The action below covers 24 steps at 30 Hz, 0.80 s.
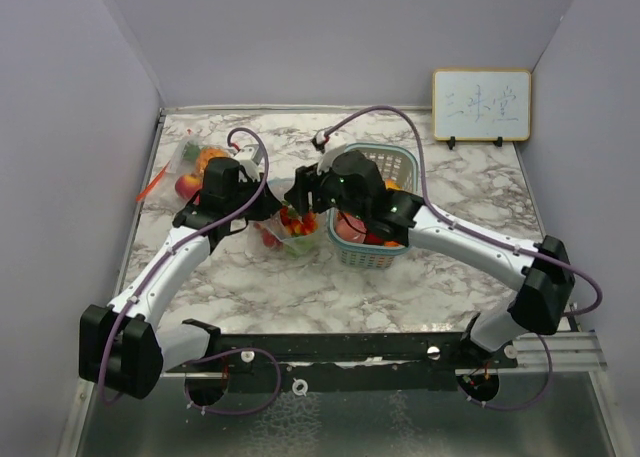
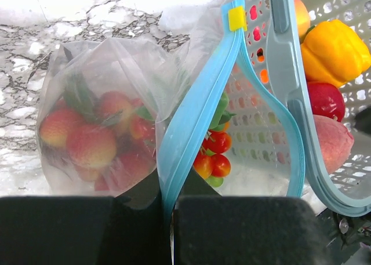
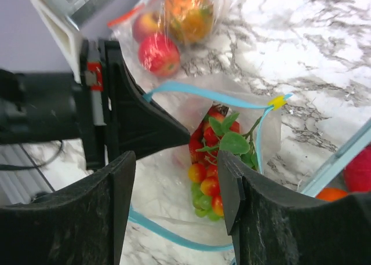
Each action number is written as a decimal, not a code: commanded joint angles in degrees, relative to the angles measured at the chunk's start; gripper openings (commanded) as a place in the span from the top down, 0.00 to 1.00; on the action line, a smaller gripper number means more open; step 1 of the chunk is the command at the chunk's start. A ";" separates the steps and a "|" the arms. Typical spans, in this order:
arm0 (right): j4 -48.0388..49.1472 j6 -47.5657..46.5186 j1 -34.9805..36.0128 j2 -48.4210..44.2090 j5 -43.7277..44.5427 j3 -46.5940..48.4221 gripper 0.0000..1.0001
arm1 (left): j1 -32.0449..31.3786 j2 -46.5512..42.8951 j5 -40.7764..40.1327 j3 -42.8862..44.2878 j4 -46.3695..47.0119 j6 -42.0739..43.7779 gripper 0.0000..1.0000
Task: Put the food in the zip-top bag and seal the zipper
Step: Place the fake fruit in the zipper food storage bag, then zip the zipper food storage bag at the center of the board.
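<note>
The bag (image 2: 191,120) gapes just left of the basket (image 2: 281,44). The left gripper (image 2: 173,218) pinches its zipper edge, and the right gripper (image 3: 174,160) hovers above, jaws spread.

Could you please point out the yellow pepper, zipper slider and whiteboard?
yellow pepper (image 2: 335,50): left wrist view, front face.
zipper slider (image 2: 236,18): left wrist view, its centre.
whiteboard (image 1: 481,104): top external view, board centre.

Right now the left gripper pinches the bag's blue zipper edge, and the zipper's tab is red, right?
No: the tab is yellow, not red, as the left wrist view shows. The left gripper does pinch the zip-top bag's blue zipper edge.
</note>
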 commanded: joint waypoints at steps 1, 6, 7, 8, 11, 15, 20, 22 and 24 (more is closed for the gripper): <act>-6.12 9.58 0.34 -1.40 9.31 3.24 0.42 | -0.33 -0.43 -0.90 -0.72 3.50 -1.36 1.00; -11.93 11.89 0.25 7.43 12.90 11.69 0.41 | -0.28 -1.79 0.30 -1.51 5.52 -2.28 1.00; -12.20 12.75 0.07 8.56 13.66 12.27 0.40 | -0.28 -2.23 0.82 -1.73 6.14 -2.38 1.00; -11.90 13.84 -0.25 9.27 13.99 12.39 0.40 | -0.28 -2.82 1.30 -2.18 6.78 -2.50 1.00; -9.76 15.10 -1.32 11.03 13.91 12.82 0.40 | -0.38 -4.90 1.93 -3.70 7.94 -2.67 1.00; -11.80 16.08 -1.67 13.56 16.78 15.65 0.40 | -0.37 -6.25 1.81 -4.92 7.96 -2.33 1.00; -11.43 16.84 -1.89 14.19 17.33 15.82 0.40 | -0.39 -6.81 2.71 -6.93 9.01 -2.61 1.00; -10.12 17.86 -1.93 12.30 16.95 14.92 0.41 | -0.39 -7.12 2.64 -7.96 9.43 -2.53 1.00; -6.68 17.66 -2.03 10.26 17.11 12.66 0.42 | -0.38 -7.46 2.13 -9.08 9.81 -2.55 1.00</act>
